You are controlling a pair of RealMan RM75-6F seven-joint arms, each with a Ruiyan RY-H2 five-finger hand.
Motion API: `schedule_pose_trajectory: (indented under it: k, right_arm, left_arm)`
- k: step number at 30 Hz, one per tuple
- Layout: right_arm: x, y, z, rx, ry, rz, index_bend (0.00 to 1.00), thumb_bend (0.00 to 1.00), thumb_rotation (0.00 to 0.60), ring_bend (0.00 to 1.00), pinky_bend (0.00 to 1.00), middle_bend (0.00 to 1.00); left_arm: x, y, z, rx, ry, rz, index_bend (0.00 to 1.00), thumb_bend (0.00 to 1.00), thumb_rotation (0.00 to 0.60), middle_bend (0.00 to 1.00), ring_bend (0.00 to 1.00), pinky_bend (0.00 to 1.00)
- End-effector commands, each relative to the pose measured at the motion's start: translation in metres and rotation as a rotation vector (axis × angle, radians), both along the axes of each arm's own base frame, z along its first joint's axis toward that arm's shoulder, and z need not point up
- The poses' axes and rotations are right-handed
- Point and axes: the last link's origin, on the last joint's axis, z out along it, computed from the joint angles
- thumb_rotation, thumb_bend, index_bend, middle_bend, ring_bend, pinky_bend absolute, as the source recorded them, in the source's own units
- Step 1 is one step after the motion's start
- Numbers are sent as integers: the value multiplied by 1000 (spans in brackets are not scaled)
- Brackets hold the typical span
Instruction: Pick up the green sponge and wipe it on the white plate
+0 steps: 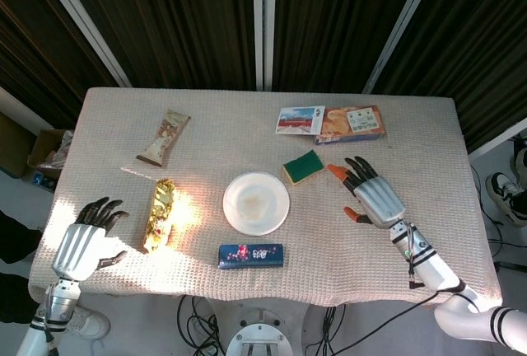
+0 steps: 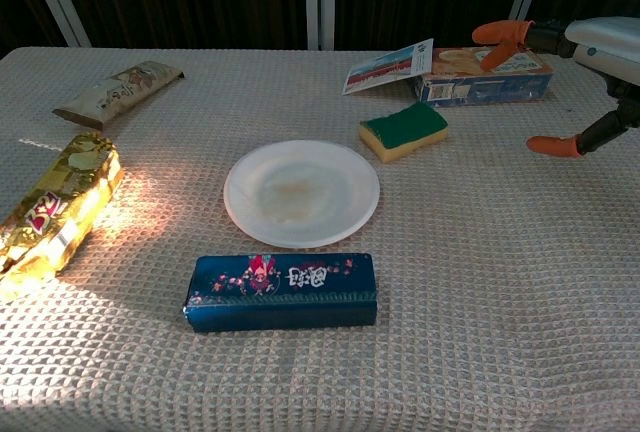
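Note:
The green sponge (image 1: 302, 166) (image 2: 404, 130), green on top with a yellow underside, lies on the cloth just up and right of the white plate (image 1: 256, 203) (image 2: 301, 192). My right hand (image 1: 367, 194) (image 2: 575, 72) hovers open to the right of the sponge, orange-tipped fingers (image 2: 500, 31) spread, holding nothing. At the table's near left corner my left hand (image 1: 85, 240) is open and empty, left of the gold packet; the chest view does not show it.
A gold snack packet (image 1: 160, 213) (image 2: 50, 214) lies left of the plate, a blue box (image 1: 251, 255) (image 2: 281, 290) in front of it. A brown wrapper (image 1: 164, 136) (image 2: 118, 89) sits at far left, a printed carton (image 1: 332, 123) (image 2: 455, 69) behind the sponge.

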Motion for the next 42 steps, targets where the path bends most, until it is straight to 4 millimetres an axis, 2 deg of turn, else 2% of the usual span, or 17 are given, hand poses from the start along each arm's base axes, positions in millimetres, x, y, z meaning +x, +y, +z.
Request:
schedule_pose_trajectory:
  k: [1,3,7,13,20,40,42]
  right_arm:
    - [28,-58,-6,50,239,25,0,146,600,0,45,127]
    - [37,-74,-18,66,321,45,0,150,600,0,36,121]
    - [51,-93,-43,97,416,72,0,177,600,0,1,73]
    - [68,-111,-69,85,502,111,2,228,600,0,0,114]
    - [66,-113,-84,86,546,116,34,233,600,0,0,146]
    - [61,-117,-99,5,562,161,212,267,600,0,0,276]
    - [63,-117,-101,-14,561,177,253,276,600,1,0,302]
  left_arm:
    - [0,-3,2,4,3,12,306,70,600,178,126,183]
    - [0,-5,4,10,4,19,306,70,600,178,126,184]
    - [-1,-8,7,15,11,32,306,70,600,178,126,183]
    - [-1,-9,8,19,12,40,306,71,600,178,126,183]
    - [-4,-10,9,26,3,42,307,70,600,178,126,184]
    - [-8,-9,10,36,0,54,288,70,600,178,126,183]
    - [-8,-9,10,36,0,53,287,70,600,178,126,182]
